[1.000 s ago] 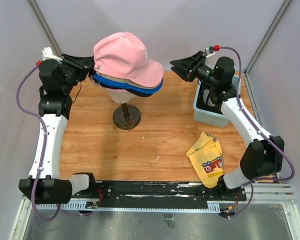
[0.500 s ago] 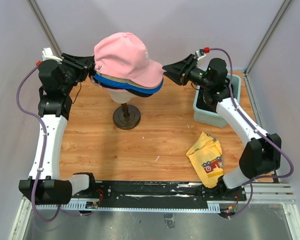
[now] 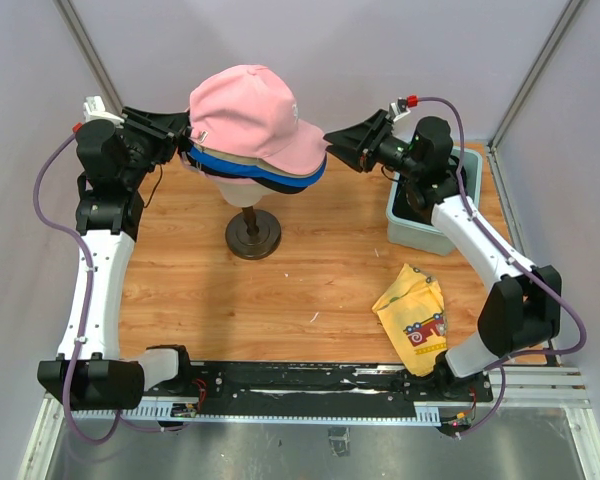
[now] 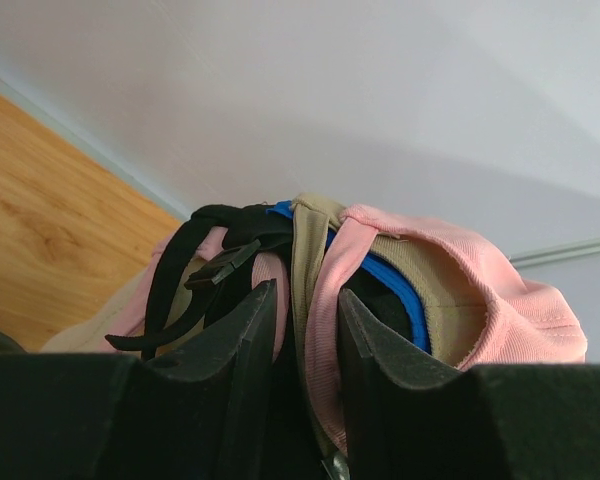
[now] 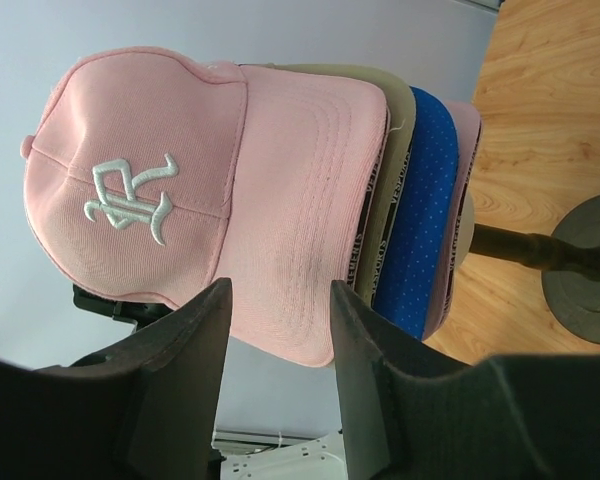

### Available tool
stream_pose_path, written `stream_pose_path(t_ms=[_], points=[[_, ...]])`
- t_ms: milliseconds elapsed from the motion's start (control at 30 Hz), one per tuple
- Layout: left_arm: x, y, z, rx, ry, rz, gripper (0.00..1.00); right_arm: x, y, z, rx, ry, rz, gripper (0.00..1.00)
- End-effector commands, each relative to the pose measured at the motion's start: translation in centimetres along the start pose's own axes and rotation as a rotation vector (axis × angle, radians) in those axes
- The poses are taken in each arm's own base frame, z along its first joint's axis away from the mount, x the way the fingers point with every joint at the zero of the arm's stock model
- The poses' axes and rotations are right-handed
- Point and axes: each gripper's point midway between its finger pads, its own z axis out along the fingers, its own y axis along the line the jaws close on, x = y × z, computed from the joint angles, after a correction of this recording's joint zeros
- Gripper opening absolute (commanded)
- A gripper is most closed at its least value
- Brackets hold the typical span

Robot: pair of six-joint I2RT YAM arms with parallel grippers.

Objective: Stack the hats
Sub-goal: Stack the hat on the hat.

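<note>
**Your right arm is moving in on the stacked hats**
The hats (image 3: 258, 165) are sitting piled on the mannequin head (image 3: 242, 190), with the pink hat (image 3: 248, 110) on top. In the last second your right gripper (image 3: 332, 142) is coming in from the bin side. Its jaws are standing apart, empty, with the pink brim just ahead of them. Your left gripper (image 4: 305, 295) is straddling the rear straps (image 4: 195, 270); I cannot tell if it is pinching them. To me the stacking is looking nearly done.

Wooden tabletop (image 3: 320, 270), seen from above. Directly on it: the round dark base of a mannequin stand (image 3: 253, 233), left of centre; a pale blue-grey bin (image 3: 420, 228) at right rear; a crumpled yellow cloth with red print (image 3: 413, 315) at right front; a small white scrap (image 3: 313, 318) near the middle.
</note>
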Motion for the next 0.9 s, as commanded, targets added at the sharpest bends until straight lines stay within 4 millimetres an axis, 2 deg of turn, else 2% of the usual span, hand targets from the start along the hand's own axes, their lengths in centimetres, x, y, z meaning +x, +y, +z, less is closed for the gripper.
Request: stream_pose_path(t_ms=[0,300,867], points=[[1.0,0.8,-0.8,-0.021,0.044,0.000,0.35,1.3,-0.1,-0.5,0.010,0.024,-0.032,0.45],[0.9,0.8,-0.8,-0.020,0.045,0.002,0.35,1.3,-0.2,-0.6,0.010,0.020,-0.035,0.45],[0.9,0.9,-0.6,-0.022,0.048,0.011,0.35,0.6,2.6,-0.7,-0.034,0.006,-0.083,0.46]])
